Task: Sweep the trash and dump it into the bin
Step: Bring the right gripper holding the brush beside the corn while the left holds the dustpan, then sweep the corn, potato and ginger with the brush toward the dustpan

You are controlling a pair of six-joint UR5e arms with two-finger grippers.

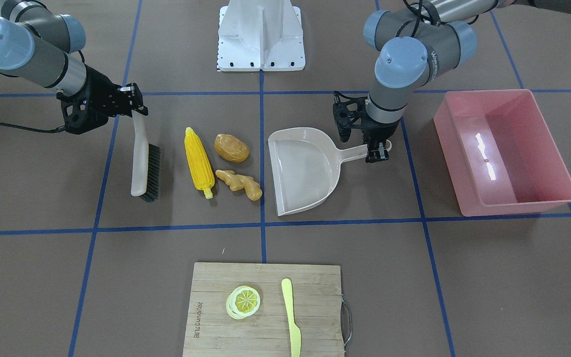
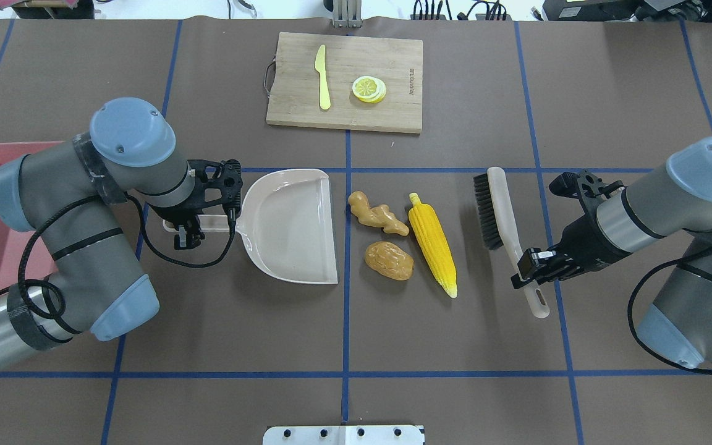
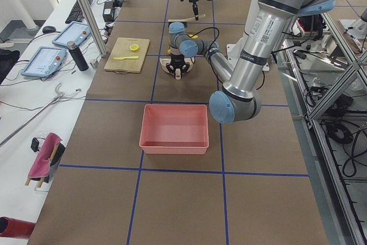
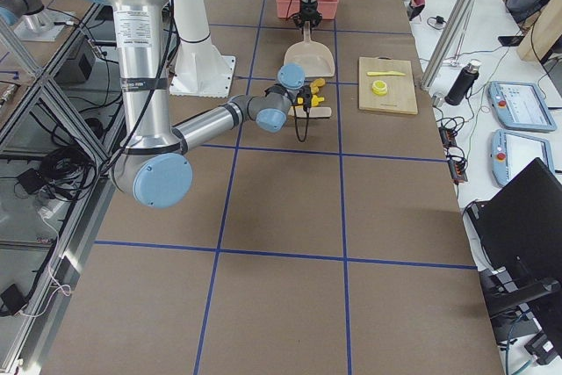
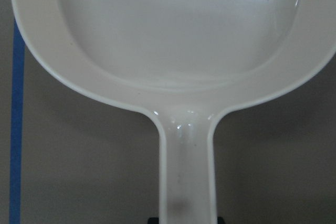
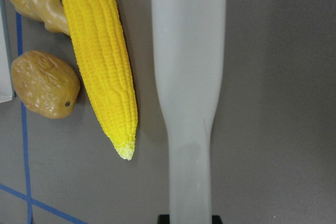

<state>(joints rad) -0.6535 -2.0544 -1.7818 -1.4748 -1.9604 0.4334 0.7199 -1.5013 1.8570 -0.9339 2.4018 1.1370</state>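
Our left gripper (image 2: 184,232) clamps the dustpan (image 2: 294,228) handle, our right gripper (image 2: 529,272) the brush (image 2: 500,204). The trash (image 2: 433,250) lies mid-bench between them.

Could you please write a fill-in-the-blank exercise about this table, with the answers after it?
1. The right gripper holds a ____ by its handle.
2. The left gripper grips the handle of the ____.
3. The lemon slice and the yellow knife lie on the ____.
4. The pink bin is ____.
Answers: brush; dustpan; cutting board; empty.
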